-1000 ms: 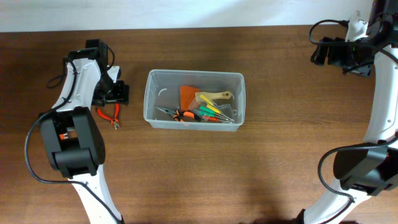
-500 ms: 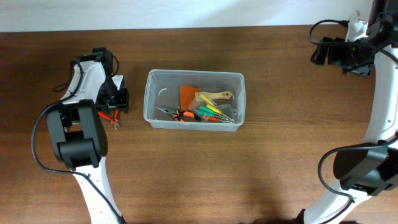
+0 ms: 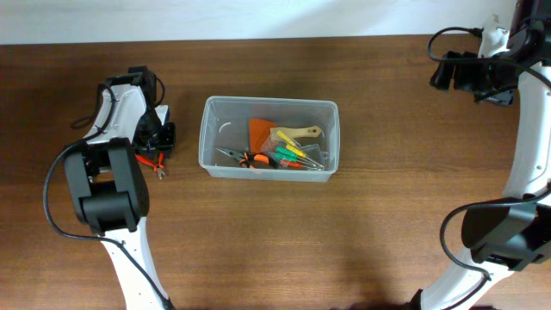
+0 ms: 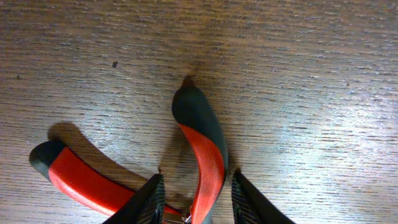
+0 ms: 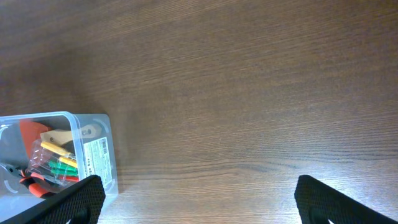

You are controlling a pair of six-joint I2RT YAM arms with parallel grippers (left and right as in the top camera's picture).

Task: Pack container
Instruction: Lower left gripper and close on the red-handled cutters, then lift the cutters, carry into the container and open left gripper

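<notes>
Straddling one handle of the red-and-black pliers [image 4: 202, 143], your left tool [image 4: 199, 202] sat narrow but not visibly clamped, apparently placed to lift them. The container [image 3: 207, 138] stood mid-counter [image 3: 344, 232], near their right, with hand tools [image 3: 275, 153] inside. Your right tool [image 5: 199, 199] hung wide, well apart.

Low over the wooden worktop [image 4: 298, 74]. Red-and-black pliers [image 4: 202, 143] lying flat, one handle reaching up to mid-frame, the other splayed toward 8 o'clock. Left fingers [image 4: 149, 202] parted at 6 o'clock, straddling the upright handle, close either side.
</notes>
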